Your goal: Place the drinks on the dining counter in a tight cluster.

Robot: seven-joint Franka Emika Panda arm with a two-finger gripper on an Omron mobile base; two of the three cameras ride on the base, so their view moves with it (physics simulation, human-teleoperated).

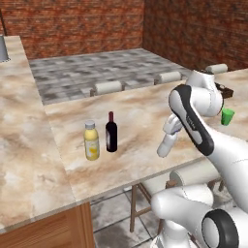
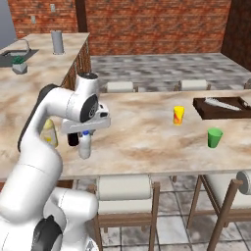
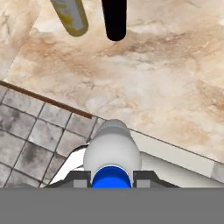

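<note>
My gripper (image 3: 111, 179) is shut on the blue cap of the small white bottle (image 3: 112, 151). The white bottle (image 1: 166, 140) hangs slightly tilted, well above the dining counter (image 1: 140, 109) near its front edge, clear of the stone. To its left stand the dark wine bottle (image 1: 111, 133) and the yellow juice bottle (image 1: 91, 141), close together and upright. In the right base view the white bottle (image 2: 85, 145) hangs under the gripper (image 2: 86, 131), with the wine bottle (image 2: 73, 139) and juice bottle (image 2: 49, 133) partly hidden behind my arm.
A yellow cup (image 2: 179, 115), a green cup (image 2: 214, 138) and a dark tray (image 2: 223, 107) sit further right on the counter. Cushioned stools (image 2: 122, 188) line its near edge, and more stools (image 1: 107, 87) line the far side. A metal cylinder (image 2: 58, 42) stands on the side counter.
</note>
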